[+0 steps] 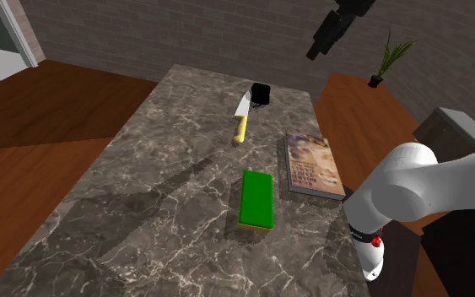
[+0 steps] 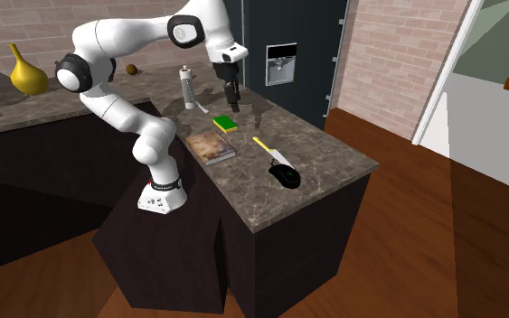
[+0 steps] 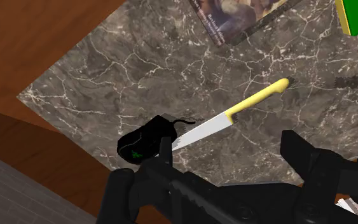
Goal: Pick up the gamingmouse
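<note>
The gaming mouse (image 1: 261, 93) is black with a small green logo and lies near the far end of the marble counter (image 1: 143, 211). Its side touches the blade tip of a yellow-handled knife (image 1: 240, 118). My black gripper (image 1: 315, 52) hangs high above the counter, off to the shoulder view's right of the mouse. In the wrist view the mouse (image 3: 147, 140) shows far below, just beyond the one finger (image 3: 165, 151), and the knife (image 3: 228, 118) runs across under the gap. The gripper (image 3: 228, 153) is open and holds nothing. In the second exterior view the mouse (image 2: 287, 176) sits by the counter's near end.
A green block (image 1: 256, 200) and a book (image 1: 313, 164) lie on the counter nearer the stand. A white bottle (image 2: 187, 88) and a yellow vase (image 2: 26, 72) stand on the back counter. Wood floor surrounds the counter; a potted plant (image 1: 387, 59) stands beyond.
</note>
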{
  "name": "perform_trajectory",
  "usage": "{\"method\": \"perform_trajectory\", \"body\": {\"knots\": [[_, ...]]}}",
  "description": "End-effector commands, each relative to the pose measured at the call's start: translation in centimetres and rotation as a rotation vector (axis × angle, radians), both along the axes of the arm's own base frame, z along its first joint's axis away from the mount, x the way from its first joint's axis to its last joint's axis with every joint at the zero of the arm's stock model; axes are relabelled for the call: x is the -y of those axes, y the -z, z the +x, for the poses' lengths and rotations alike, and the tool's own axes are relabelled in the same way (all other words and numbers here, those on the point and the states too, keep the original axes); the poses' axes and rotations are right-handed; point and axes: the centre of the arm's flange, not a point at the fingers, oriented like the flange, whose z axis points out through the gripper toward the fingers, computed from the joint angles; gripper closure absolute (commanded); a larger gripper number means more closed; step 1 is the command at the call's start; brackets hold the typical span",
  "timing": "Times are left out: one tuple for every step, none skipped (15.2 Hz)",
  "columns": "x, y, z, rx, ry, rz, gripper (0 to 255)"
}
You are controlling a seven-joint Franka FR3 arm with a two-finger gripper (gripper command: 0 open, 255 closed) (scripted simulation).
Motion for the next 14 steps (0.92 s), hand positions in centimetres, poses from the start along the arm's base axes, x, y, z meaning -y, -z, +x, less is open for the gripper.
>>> {"method": "perform_trajectory", "body": {"knots": [[0.0,0.0,0.0,0.0,0.0,0.0,0],[-0.1,1.1,0.7,0.003,0.034,-0.001,0],[-0.2,2.2,1.4,0.006,0.068,-0.001,0],[-0.2,3.3,2.1,0.009,0.102,-0.002,0],[-0.2,4.4,2.7,0.012,0.136,-0.003,0],[-0.2,5.5,3.4,0.015,0.17,-0.003,0],[-0.2,6.5,4.1,0.018,0.204,-0.004,0],[-0.2,7.6,4.8,0.021,0.238,-0.005,0],[-0.1,8.7,5.6,0.025,0.272,-0.006,0],[0.0,9.8,6.3,0.028,0.306,-0.006,0],[0.1,10.9,7.0,0.031,0.34,-0.007,0],[0.3,11.9,7.7,0.034,0.374,-0.008,0],[0.4,13.0,8.4,0.037,0.408,-0.008,0],[0.6,14.1,9.1,0.04,0.442,-0.009,0]]}}
